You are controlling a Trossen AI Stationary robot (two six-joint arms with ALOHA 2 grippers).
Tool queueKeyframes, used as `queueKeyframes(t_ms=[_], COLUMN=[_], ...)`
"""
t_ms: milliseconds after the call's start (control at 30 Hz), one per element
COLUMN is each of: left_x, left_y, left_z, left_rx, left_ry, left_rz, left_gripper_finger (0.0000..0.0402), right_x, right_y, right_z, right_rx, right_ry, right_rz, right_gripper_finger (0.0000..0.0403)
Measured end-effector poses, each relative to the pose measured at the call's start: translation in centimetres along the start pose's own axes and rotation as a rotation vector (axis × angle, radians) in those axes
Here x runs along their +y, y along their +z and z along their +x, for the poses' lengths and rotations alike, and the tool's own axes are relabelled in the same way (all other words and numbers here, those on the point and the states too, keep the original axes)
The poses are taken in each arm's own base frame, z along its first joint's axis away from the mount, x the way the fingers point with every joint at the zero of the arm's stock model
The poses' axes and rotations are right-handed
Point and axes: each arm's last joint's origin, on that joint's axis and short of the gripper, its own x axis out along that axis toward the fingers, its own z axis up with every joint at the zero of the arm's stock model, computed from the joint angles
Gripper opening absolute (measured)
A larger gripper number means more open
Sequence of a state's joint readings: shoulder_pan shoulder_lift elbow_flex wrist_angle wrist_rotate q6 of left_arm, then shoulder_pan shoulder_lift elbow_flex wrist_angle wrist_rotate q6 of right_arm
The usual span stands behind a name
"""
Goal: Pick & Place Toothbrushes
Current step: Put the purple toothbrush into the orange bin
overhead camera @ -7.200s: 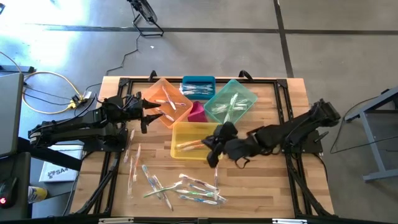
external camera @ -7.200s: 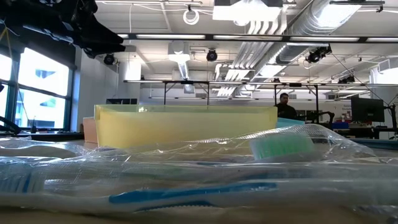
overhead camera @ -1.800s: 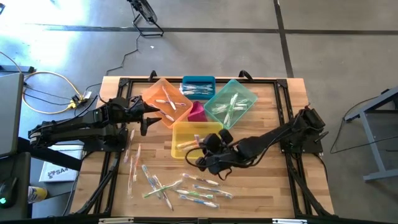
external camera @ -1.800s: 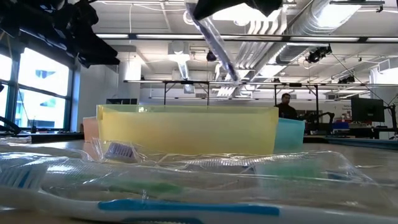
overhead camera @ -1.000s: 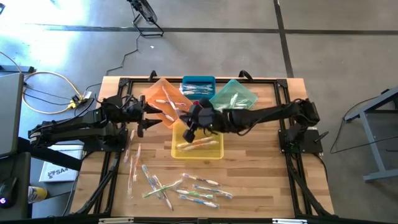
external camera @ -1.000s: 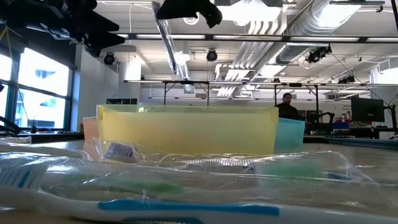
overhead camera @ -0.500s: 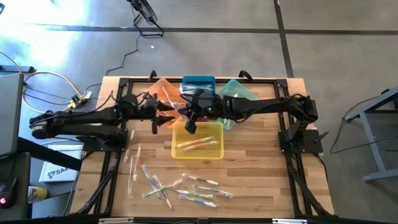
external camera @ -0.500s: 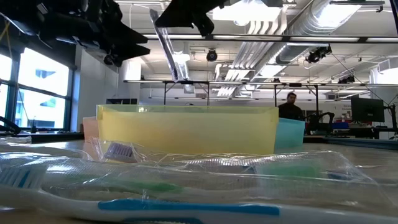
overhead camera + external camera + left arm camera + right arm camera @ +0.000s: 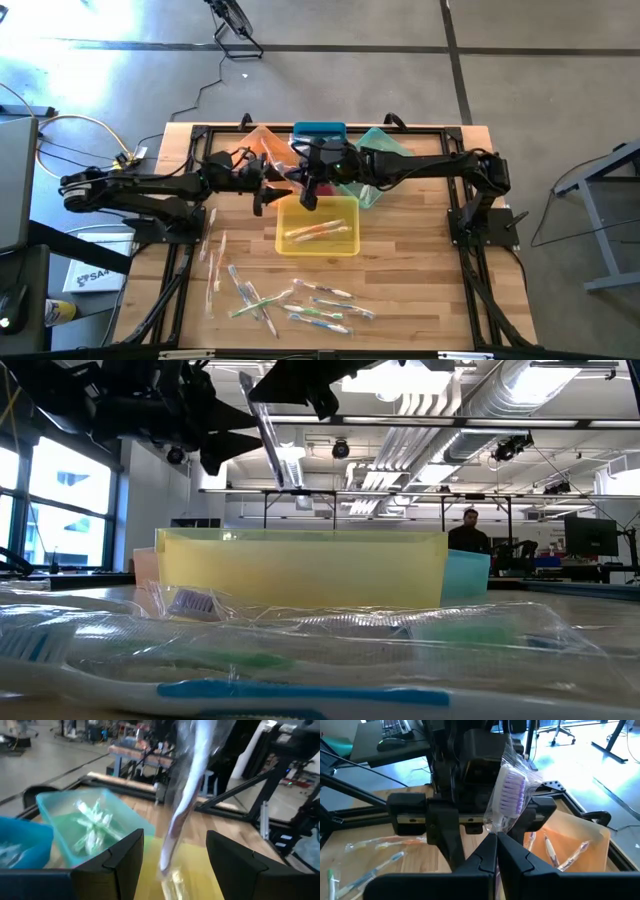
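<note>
A: Right gripper (image 9: 306,196) status?
B: Pinched tight on one wrapped toothbrush (image 9: 511,795), purple bristles up in the right wrist view. It hangs over the back edge of the yellow bin (image 9: 317,225), brush dangling near vertical in the low view.
A: Left?
B: Left gripper (image 9: 268,190) faces it just beside, fingers (image 9: 122,855) part open, brush shaft between them but not touching.
A: Room around?
B: Tight at the back. Orange bin (image 9: 257,143), blue bin (image 9: 318,132) and teal bin (image 9: 384,145) crowd just behind both arms, partly covered by them. Yellow bin's front rim is free; two or so brushes lie in it.
A: Rest of the toothbrushes (image 9: 290,300)?
B: Scattered on the table (image 9: 420,270) near the front edge, well apart from both grippers. A few more lie by the left frame rail. Right half of the table is open wood.
A: Background?
B: Person (image 9: 470,532) far off in the low view.
</note>
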State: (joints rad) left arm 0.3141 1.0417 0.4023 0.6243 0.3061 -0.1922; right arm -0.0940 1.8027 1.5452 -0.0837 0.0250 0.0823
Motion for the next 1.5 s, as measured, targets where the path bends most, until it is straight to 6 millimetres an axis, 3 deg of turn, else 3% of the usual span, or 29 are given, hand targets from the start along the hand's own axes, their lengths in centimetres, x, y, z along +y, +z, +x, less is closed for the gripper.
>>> queueKeyframes(t_ms=[1100,1500], left_x=[-0.13,-0.12], left_y=[0.59,0.59], left_z=[0.10,0.10], left_rx=[-0.066,-0.066], left_ry=[-0.031,-0.027], left_rz=[-0.004,-0.004], left_gripper_finger=[0.0210,0.0117], right_x=[0.03,0.03], right_y=[0.18,0.18], right_z=[0.01,0.01], right_rx=[-0.021,-0.021], right_ry=[0.000,0.001], right_rz=[-0.008,-0.008], right_gripper_finger=[0.0003,0.0003])
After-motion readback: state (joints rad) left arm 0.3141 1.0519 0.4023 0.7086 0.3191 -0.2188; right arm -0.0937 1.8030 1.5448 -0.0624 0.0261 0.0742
